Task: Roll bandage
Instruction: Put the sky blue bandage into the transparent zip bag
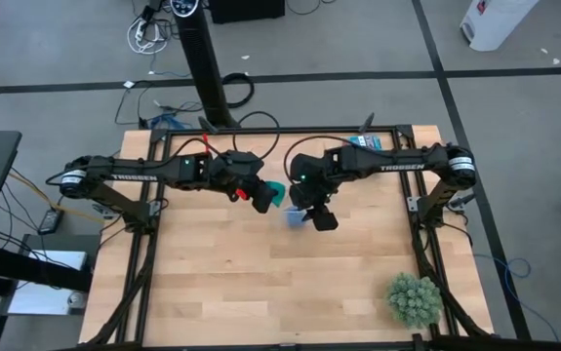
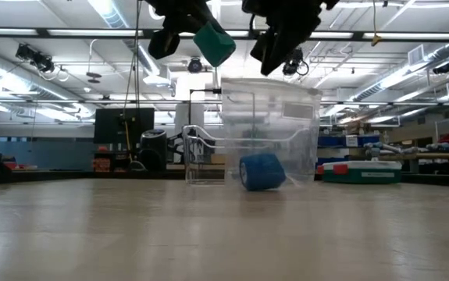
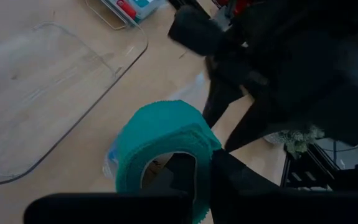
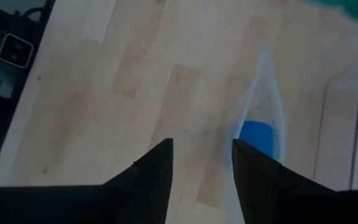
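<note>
High view shows the wooden tabletop (image 1: 260, 283), both arms meeting mid-table. Left claw (image 1: 260, 198) pinches the teal bandage (image 1: 274, 194) roll aloft; right claw (image 1: 321, 218) hangs spread, empty, above a blue roll (image 2: 261, 171).

Left hand (image 2: 179, 23) aloft gripping bandage (image 2: 213, 43); blue roll (image 2: 261, 172) on table.
</note>
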`<state>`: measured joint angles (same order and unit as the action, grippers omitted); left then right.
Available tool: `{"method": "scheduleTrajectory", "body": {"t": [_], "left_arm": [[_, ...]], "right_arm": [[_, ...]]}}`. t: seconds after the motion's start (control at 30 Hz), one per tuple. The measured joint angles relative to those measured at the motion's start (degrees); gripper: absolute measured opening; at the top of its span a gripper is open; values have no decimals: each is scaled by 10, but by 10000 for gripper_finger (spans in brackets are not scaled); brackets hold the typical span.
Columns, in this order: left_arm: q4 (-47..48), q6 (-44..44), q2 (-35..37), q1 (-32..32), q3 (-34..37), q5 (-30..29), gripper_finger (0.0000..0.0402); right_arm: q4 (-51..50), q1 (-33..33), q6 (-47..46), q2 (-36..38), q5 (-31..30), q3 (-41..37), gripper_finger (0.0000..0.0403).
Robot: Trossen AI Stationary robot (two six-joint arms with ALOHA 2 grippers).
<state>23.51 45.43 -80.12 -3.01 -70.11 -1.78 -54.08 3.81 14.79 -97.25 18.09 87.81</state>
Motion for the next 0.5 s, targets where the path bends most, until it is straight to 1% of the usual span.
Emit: {"method": "scheduleTrajectory", "body": {"t": [0.1, 0.2, 0.27, 0.37, 0.5], "left_arm": [[0, 0, 0, 0, 0, 0, 31], [-1, 0, 0, 0, 0, 1, 31], [-1, 0, 0, 0, 0, 2, 31], [-10, 1, 0, 0, 0, 2, 31], [-25, 0, 0, 0, 0, 4, 31]], "right_arm": [[-15, 5, 0, 0, -4, 23, 152], [-15, 19, -1, 1, -24, 33, 151], [-15, 31, -7, 1, -24, 37, 151], [-16, 50, -8, 1, -24, 33, 151], [-15, 69, 23, -1, -13, 12, 151]]}}
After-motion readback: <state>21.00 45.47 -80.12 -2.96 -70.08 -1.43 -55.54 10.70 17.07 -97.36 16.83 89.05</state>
